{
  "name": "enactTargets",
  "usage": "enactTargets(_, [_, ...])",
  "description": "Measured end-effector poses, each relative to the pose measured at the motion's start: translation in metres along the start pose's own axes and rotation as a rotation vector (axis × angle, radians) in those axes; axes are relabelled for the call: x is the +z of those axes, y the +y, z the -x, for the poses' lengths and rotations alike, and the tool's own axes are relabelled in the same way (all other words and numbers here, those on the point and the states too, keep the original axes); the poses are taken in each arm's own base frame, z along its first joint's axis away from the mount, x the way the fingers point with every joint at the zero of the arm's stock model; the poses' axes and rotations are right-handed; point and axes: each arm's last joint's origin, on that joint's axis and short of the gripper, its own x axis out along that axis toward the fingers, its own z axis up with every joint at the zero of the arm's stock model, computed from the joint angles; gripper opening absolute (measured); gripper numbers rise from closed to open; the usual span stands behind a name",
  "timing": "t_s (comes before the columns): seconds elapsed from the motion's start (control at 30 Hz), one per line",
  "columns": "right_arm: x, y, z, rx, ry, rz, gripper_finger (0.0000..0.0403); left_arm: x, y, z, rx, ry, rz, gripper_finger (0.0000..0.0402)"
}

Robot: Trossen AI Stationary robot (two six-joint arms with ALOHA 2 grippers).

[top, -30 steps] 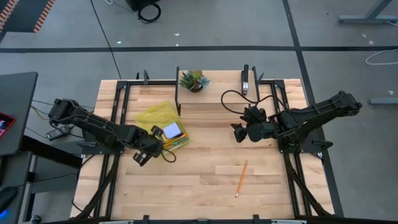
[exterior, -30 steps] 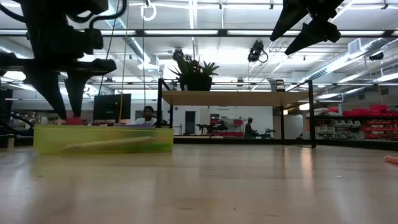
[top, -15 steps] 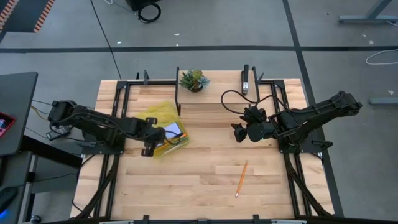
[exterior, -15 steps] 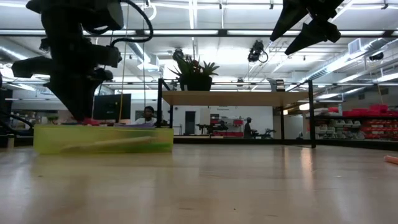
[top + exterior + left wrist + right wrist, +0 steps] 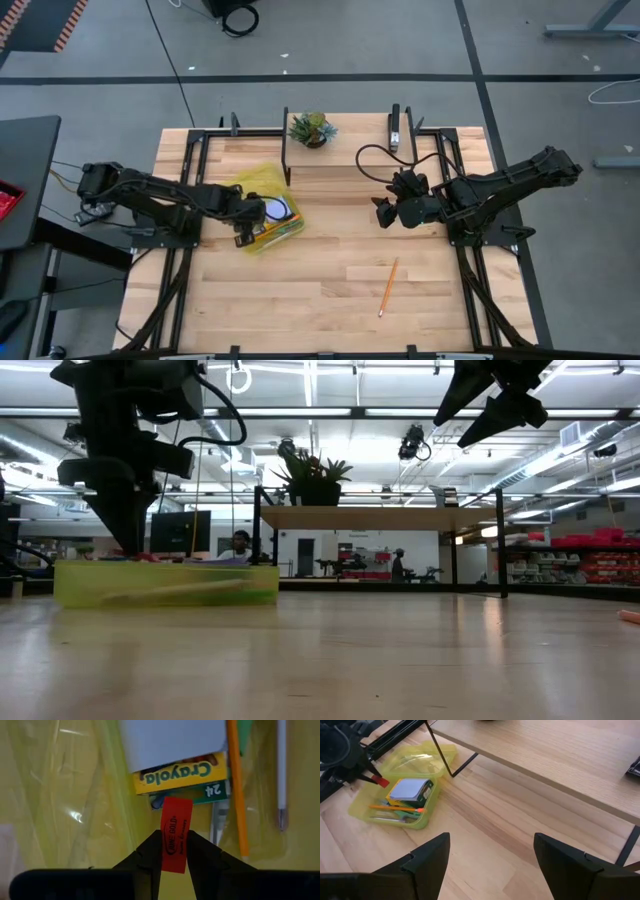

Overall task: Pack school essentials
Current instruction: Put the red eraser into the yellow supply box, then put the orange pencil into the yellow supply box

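1. Left gripper (image 5: pixel 174 851): fingers pinched onto the small red eraser (image 5: pixel 176 834), which stands upright between them, lower centre of the left wrist view.
2. That gripper hangs over the yellow-green tray (image 5: pixel 252 190), left of centre in the high view.
3. In the tray, just beyond the eraser: the crayon box (image 5: pixel 181 771) with the pale blue notepad (image 5: pixel 170 740) lying on top.
4. An orange pencil (image 5: pixel 237 785) runs along the right side of that wrist view, a pale pen (image 5: pixel 282 772) beside it.
5. Right gripper (image 5: pixel 492 857): jaws wide apart, nothing between them, above bare table right of centre in the high view.
6. Another orange pencil (image 5: pixel 387 287) lies alone on the wood, lower right of centre in the high view.
7. Potted plant (image 5: pixel 310 129) and black stapler (image 5: pixel 395 129) sit at the top edge.
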Motion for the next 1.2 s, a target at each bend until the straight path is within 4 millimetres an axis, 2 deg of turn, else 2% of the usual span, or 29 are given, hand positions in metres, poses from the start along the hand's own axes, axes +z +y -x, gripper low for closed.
enactTargets(0.13, [0.000, 0.000, 0.000, 0.000, 0.000, -0.001, 0.0293, 0.001, 0.004, -0.001, 0.006, 0.005, 0.031, 0.0087])
enactTargets(0.43, [0.000, 0.000, 0.000, 0.000, 0.000, -0.007, 0.0293, 0.001, 0.009, -0.002, 0.014, 0.020, 0.051, 0.0122])
enactTargets(0.87, [-0.002, 0.001, 0.000, 0.031, 0.052, -0.015, 0.0293, 0.000, 0.009, 0.001, -0.029, 0.018, 0.060, 0.0217])
enactTargets(0.97, [-0.003, 0.001, 0.000, 0.044, 0.087, -0.062, 0.0293, 0.000, 0.010, 0.007, -0.047, -0.013, 0.114, 0.0215])
enactTargets(1.2, [-0.012, 0.003, 0.001, 0.025, 0.149, -0.136, 0.0293, -0.003, 0.015, 0.022, -0.080, -0.096, 0.193, 0.0181])
